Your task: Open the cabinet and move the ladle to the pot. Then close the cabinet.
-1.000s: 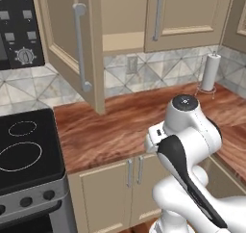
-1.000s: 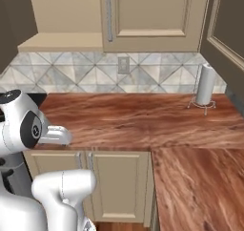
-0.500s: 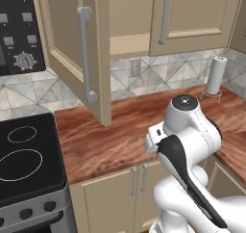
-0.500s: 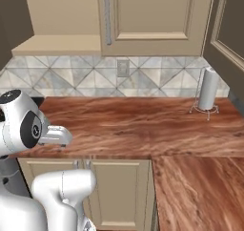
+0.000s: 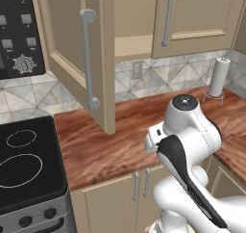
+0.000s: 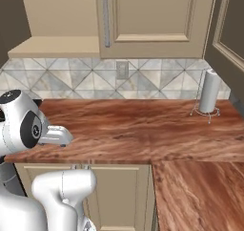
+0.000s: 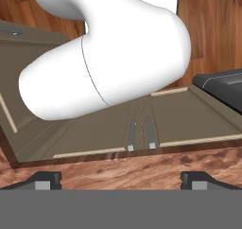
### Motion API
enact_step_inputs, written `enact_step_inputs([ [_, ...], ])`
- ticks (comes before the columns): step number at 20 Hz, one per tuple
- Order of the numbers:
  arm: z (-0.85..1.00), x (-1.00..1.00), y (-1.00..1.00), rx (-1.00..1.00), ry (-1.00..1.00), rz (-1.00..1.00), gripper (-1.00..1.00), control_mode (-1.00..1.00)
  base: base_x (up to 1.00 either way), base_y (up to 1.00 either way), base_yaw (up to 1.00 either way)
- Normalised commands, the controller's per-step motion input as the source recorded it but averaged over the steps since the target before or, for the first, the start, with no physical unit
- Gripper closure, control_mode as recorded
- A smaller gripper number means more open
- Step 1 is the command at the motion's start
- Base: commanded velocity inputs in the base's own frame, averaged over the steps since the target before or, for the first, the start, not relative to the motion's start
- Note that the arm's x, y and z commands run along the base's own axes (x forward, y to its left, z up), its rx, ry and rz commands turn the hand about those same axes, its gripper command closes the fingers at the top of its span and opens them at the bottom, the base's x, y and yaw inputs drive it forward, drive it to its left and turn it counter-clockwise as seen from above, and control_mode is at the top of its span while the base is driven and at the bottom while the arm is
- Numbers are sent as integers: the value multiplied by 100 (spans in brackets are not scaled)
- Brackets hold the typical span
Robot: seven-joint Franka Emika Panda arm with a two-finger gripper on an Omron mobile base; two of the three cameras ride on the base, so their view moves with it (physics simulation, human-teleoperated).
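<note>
The cabinet [image 5: 144, 25] stood with its left door [image 5: 79, 58] swung out over the counter [image 5: 125, 131] and its right door shut. The visible strip of shelf [image 6: 55, 46] lay bare; ladle and pot could not be located. The gripper [image 7: 120, 180] pointed down at the base cabinets [image 7: 142, 128], fingers [image 7: 45, 180] spread wide, holding nothing. The step in hand was judged to be finding and reaching the ladle. Raise the hand toward the open compartment, keep clear of the door edge, and keep the fingers spread until they straddle the thin handle.
</note>
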Motion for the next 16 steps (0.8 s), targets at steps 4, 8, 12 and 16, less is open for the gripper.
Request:
enact_step_inputs([
  [4,0,0,0,0,0,0,-100,100,27,0,-1],
  [8,0,0,0,0,0,0,-100,100,28,0,-1],
  [12,0,0,0,0,0,0,-100,100,24,0,-1],
  [16,1,9,0,6,-1,0,-100,-100,3,0,0],
])
